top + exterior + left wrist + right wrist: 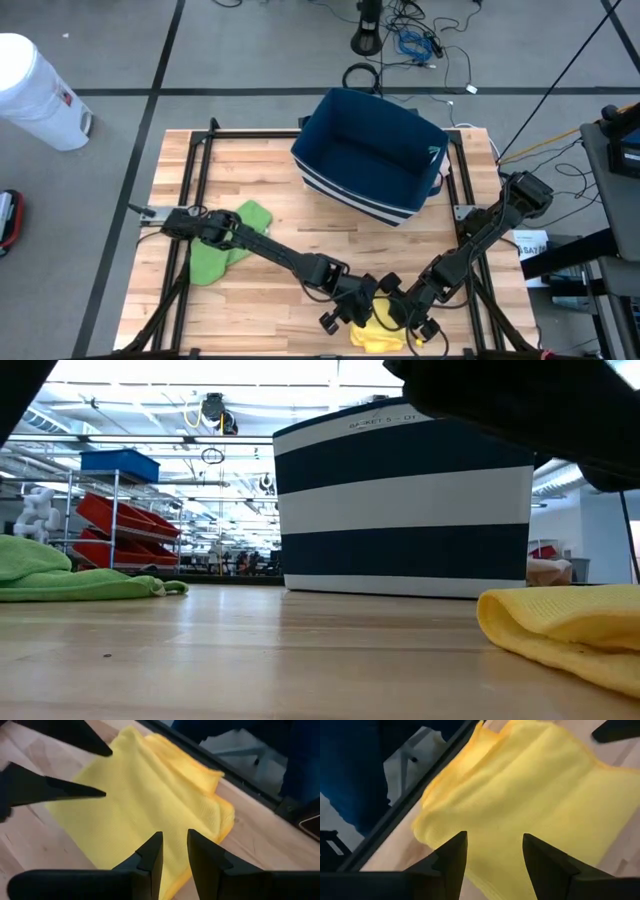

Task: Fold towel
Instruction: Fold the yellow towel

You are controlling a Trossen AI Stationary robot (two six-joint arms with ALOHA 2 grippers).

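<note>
Two tools meet over one yellow towel [377, 330] at the near edge of the wooden surface [290, 225]. The left tool [173, 851] hangs above the cloth with its fingers a narrow gap apart, gripping nothing; the right tool [492, 851] faces it from the opposite side, fingers spread wider, also empty. The towel lies doubled directly beneath both tools, its folded, thicker edge turned toward the surface's outer frame; its long axis cannot be told. Two towels are in view: a green towel [222, 250] lies crumpled well behind the left tool, beside that arm's base. One navy-and-white striped basket [372, 155] stands beyond both tools.
</note>
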